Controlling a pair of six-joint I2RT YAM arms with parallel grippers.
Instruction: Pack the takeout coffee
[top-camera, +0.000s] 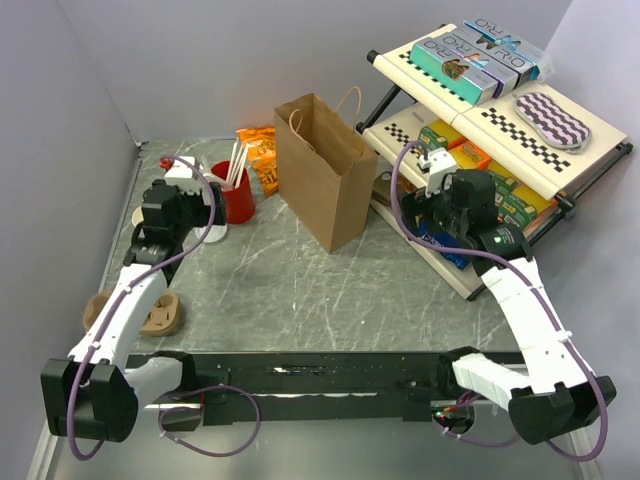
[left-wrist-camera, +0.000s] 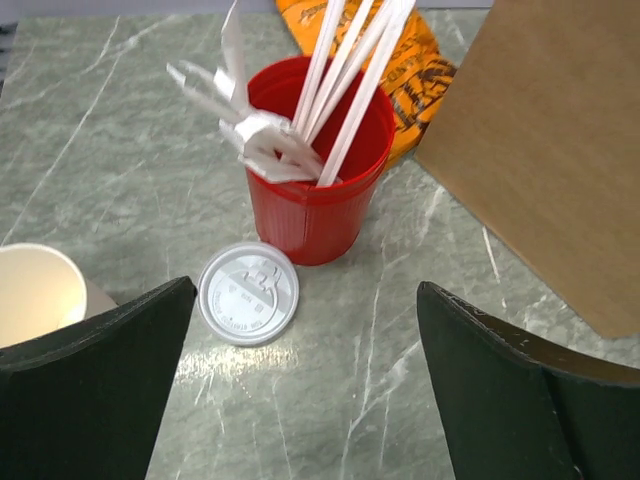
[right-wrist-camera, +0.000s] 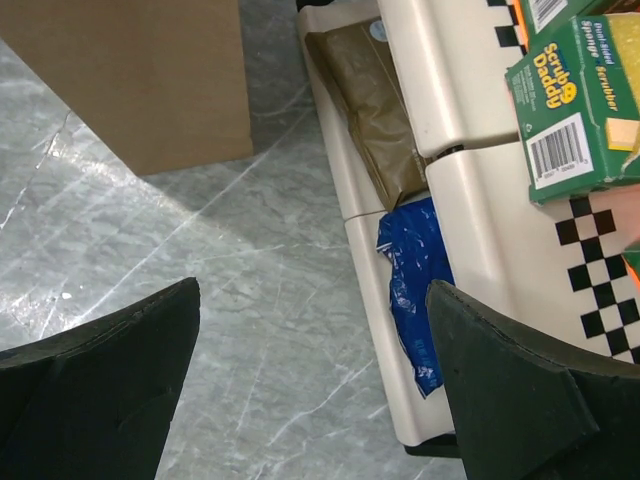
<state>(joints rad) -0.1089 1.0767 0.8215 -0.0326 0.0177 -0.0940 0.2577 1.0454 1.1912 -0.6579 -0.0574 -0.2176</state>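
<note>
Overhead, the left gripper (top-camera: 205, 215) is raised at the far left of the table (top-camera: 330, 290), beside the red cup (top-camera: 237, 200). That puts it where the coffee things lie. The brown paper bag (top-camera: 320, 175) stands upright and open-topped in the middle, so it looks ready to be loaded from above. The right gripper (top-camera: 432, 212) waits on the right, by the shelf rack (top-camera: 500, 120). A pulp carrier tray (top-camera: 155, 315) sits near left, under the left arm.

From the left wrist, the jaws are spread wide and grip nothing. The white lid (left-wrist-camera: 248, 293) lies on the table between them, almost touching the red cup's base. The paper cup (left-wrist-camera: 35, 285) stands open at the left edge, partly behind 1 finger, well apart from its lid. So the coffee seems to need capping before packing. The red cup's straws (left-wrist-camera: 345, 80) rise beyond the lid and could snag a descent. An orange snack packet (left-wrist-camera: 420, 80) lies further back.

From the right wrist, the jaws are also wide apart and empty, over the low shelf's edge. The bag's corner is far left, and a blue packet (right-wrist-camera: 410, 270) and a brown pouch (right-wrist-camera: 375, 110) lie on the low shelf to the right.
</note>
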